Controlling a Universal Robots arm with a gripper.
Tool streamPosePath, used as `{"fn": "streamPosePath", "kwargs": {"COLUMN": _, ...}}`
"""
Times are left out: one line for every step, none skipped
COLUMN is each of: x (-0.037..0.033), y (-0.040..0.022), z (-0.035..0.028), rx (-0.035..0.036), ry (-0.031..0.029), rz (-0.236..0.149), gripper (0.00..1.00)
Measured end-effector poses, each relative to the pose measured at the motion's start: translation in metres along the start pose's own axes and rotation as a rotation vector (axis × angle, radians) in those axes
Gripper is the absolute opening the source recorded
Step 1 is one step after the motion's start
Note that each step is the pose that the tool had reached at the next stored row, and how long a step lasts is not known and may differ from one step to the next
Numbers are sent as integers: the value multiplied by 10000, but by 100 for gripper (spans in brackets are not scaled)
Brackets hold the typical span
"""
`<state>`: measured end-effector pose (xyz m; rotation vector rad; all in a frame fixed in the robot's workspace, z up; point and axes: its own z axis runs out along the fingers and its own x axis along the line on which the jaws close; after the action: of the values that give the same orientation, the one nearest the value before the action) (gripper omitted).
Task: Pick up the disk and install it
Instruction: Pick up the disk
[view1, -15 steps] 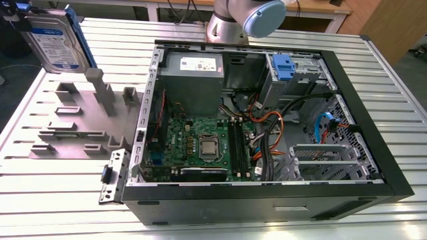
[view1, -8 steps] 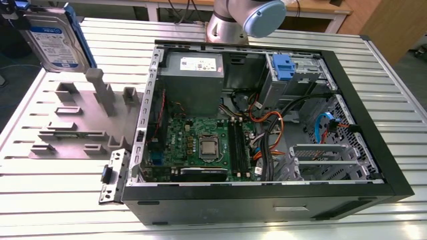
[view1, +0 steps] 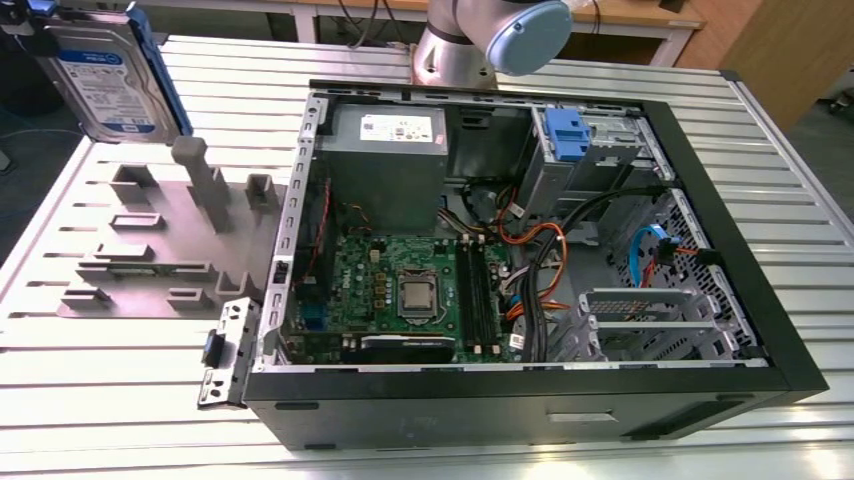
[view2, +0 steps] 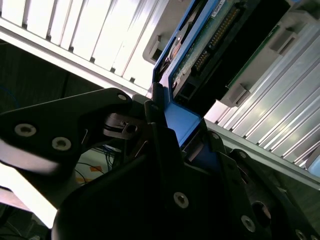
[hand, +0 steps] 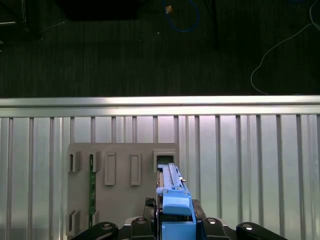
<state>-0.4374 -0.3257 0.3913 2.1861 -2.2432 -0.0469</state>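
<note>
Open black computer case (view1: 534, 400) on a slatted metal table (view1: 107, 390), green motherboard (view1: 387, 265) inside, grey power supply (view1: 387, 165) and small blue bracket (view1: 567, 135) farther back, grey slotted rack (view1: 147, 250) alongside.

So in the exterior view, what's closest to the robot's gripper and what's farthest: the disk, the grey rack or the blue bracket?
1. The disk, held in the gripper.
2. The grey rack, just beneath it.
3. The blue bracket, across inside the computer case.

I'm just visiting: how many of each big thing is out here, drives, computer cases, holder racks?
Silver hard drive in a blue plastic frame, gripped by the fingers: 1
Open black metal computer case: 1
Grey slotted plastic holder rack: 1
Total: 3
</note>
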Motion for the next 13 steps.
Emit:
{"fn": "streamPosePath", "kwargs": {"x": 0, "y": 0, "z": -5, "rx": 0, "ry": 0, "rz": 0, "gripper": 36}}
{"fn": "streamPosePath", "kwargs": {"x": 0, "y": 0, "z": -9, "rx": 1, "ry": 0, "rz": 0, "gripper": 36}}
{"fn": "streamPosePath", "kwargs": {"x": 0, "y": 1, "z": -14, "rx": 1, "ry": 0, "rz": 1, "gripper": 36}}
{"fn": "streamPosePath", "kwargs": {"x": 0, "y": 1, "z": -18, "rx": 1, "ry": 0, "rz": 0, "gripper": 36}}
{"fn": "streamPosePath", "kwargs": {"x": 0, "y": 1, "z": -21, "rx": 1, "ry": 0, "rz": 0, "gripper": 36}}
{"fn": "streamPosePath", "kwargs": {"x": 0, "y": 0, "z": -23, "rx": 1, "ry": 0, "rz": 0, "gripper": 36}}
{"fn": "streamPosePath", "kwargs": {"x": -1, "y": 1, "z": -26, "rx": 1, "ry": 0, "rz": 0, "gripper": 36}}
{"fn": "streamPosePath", "kwargs": {"x": 0, "y": 1, "z": -27, "rx": 1, "ry": 0, "rz": 0, "gripper": 36}}
{"fn": "streamPosePath", "kwargs": {"x": 0, "y": 1, "z": -30, "rx": 1, "ry": 0, "rz": 0, "gripper": 36}}
{"fn": "streamPosePath", "kwargs": {"x": -1, "y": 1, "z": -32, "rx": 1, "ry": 0, "rz": 0, "gripper": 36}}
{"fn": "streamPosePath", "kwargs": {"x": -1, "y": 1, "z": -41, "rx": 0, "ry": 0, "rz": 0, "gripper": 36}}
{"fn": "streamPosePath", "kwargs": {"x": -1, "y": 1, "z": -50, "rx": 0, "ry": 0, "rz": 0, "gripper": 36}}
{"fn": "streamPosePath", "kwargs": {"x": -1, "y": 1, "z": -52, "rx": 0, "ry": 0, "rz": 0, "gripper": 36}}
